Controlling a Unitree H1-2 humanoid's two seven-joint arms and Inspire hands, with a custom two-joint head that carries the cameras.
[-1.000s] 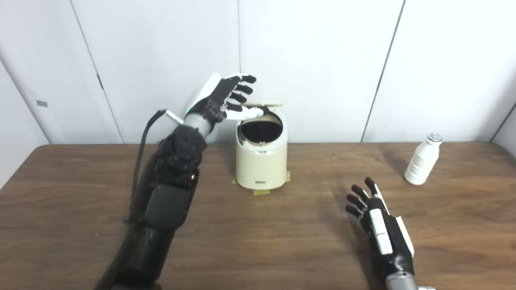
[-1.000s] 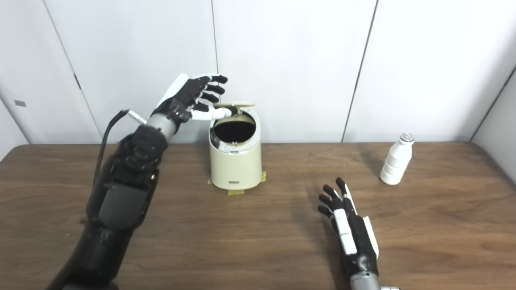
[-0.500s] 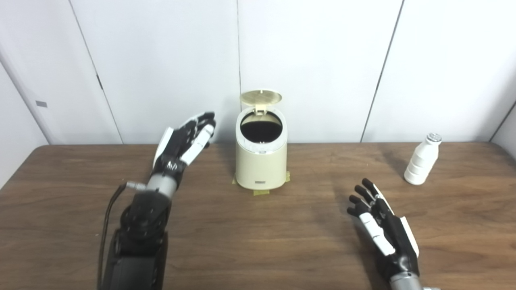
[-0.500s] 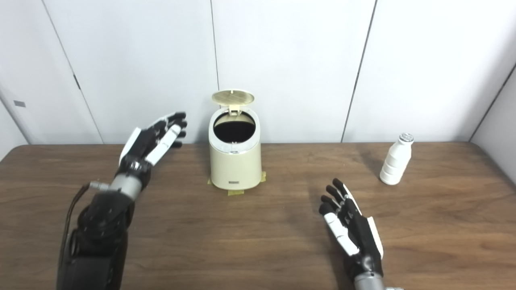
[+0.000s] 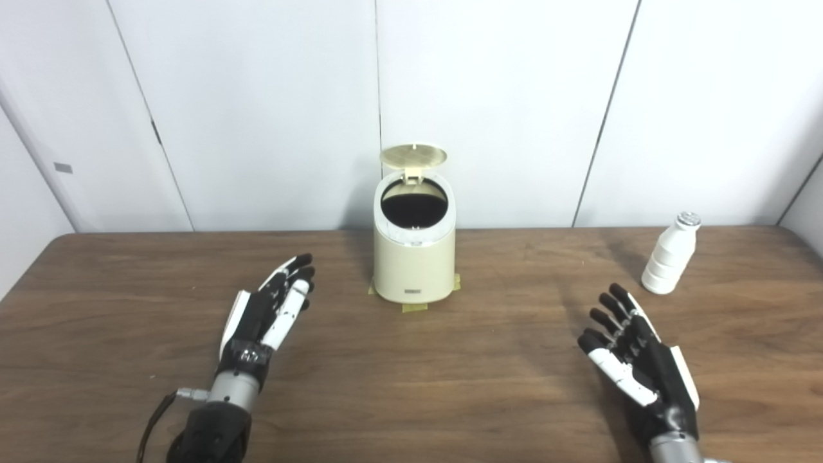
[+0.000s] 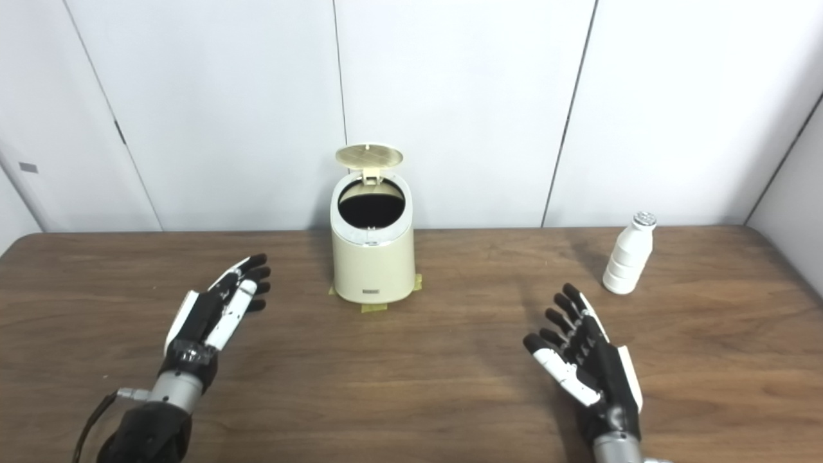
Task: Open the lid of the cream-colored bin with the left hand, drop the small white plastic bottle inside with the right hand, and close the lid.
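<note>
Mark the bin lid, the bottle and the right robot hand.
bin lid [image 5: 413, 155], left eye view, middle of the raised disc.
bottle [image 5: 669, 262], left eye view, ribbed body.
right robot hand [image 6: 595, 368], right eye view, middle of the open hand.

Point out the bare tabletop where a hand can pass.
Widest bare stretch: between left hand and right hand, in front of the bin. Also bare between bin and bottle. Tightest: the strip between bin and wall.
</note>
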